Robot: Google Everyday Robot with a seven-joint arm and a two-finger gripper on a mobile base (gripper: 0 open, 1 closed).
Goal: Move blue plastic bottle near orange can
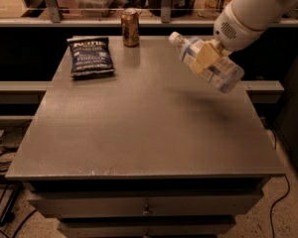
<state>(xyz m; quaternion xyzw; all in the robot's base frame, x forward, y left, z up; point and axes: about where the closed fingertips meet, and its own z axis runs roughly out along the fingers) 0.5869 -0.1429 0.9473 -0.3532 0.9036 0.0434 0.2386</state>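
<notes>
The blue plastic bottle [208,63] is clear with a white cap and pale label. It hangs tilted above the right side of the table, cap pointing up-left. My gripper [204,56] is shut on the bottle's middle, its tan fingers [202,55] across the label, with the white arm reaching in from the upper right. The orange can [130,27] stands upright at the table's far edge, left of the bottle's cap and well apart from it.
A dark blue chip bag [90,56] lies flat at the far left of the grey table [139,133]. A shelf rail with cluttered items runs behind the table. Drawers sit below the front edge. Cables lie on the floor at left.
</notes>
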